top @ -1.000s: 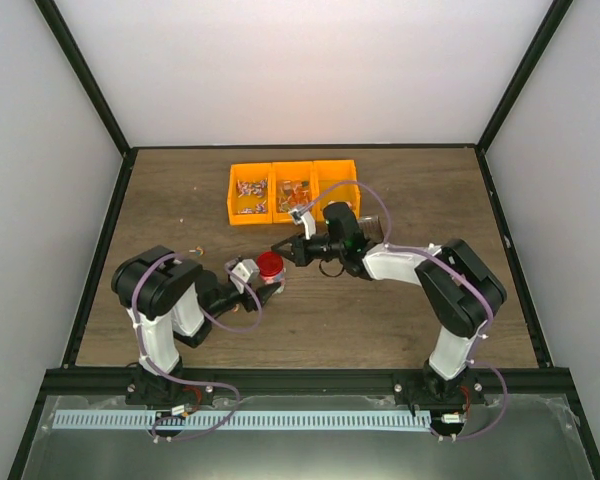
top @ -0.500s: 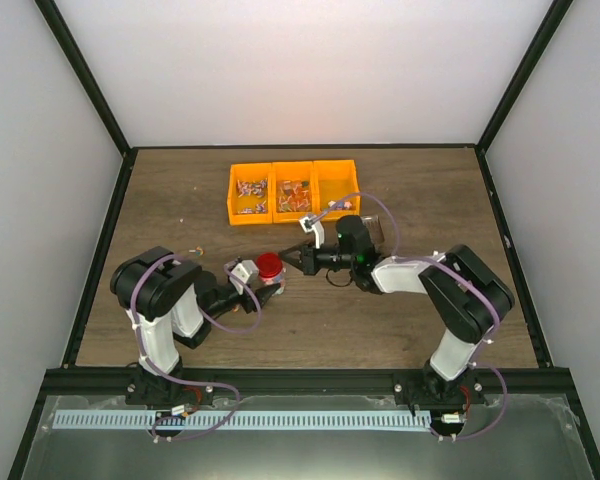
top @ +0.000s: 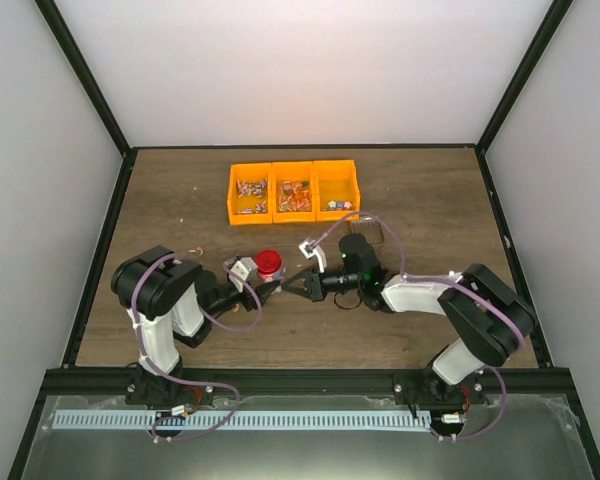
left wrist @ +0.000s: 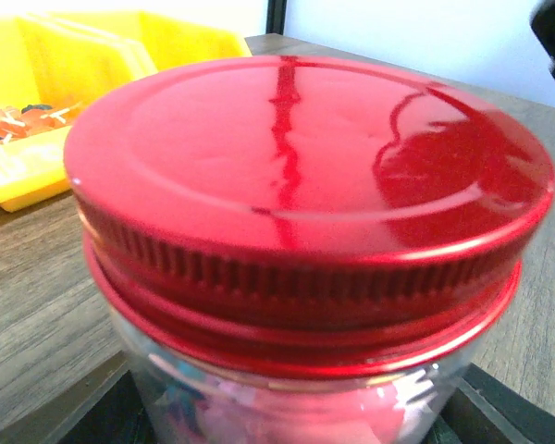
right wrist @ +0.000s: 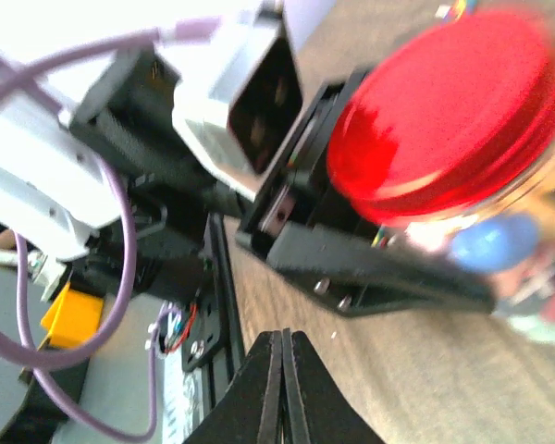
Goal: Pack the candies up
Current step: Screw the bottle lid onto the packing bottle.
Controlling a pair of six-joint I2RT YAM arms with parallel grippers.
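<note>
Clear jar (left wrist: 430, 398), red screw lid (left wrist: 296, 166) fitted, upright. Clamped at the body by the left tool (top: 264, 282).
Contents: candies (left wrist: 287, 421), pink and blue pieces visible through the glass.
Further candies in all three bays of the orange bin (top: 255, 219), on the table (top: 180, 200) at 12 o'clock of the jar.
Right tool (top: 289, 286): fingers pressed together, holding nothing, raised at 4 o'clock of the jar, tips just beside it.

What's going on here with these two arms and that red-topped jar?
The left gripper has its jaws clamped on a small clear jar with its red lid on and candies inside. The right gripper, jaws shut and empty, sits just beside the jar. More candies lie in the orange bins at the back.
</note>
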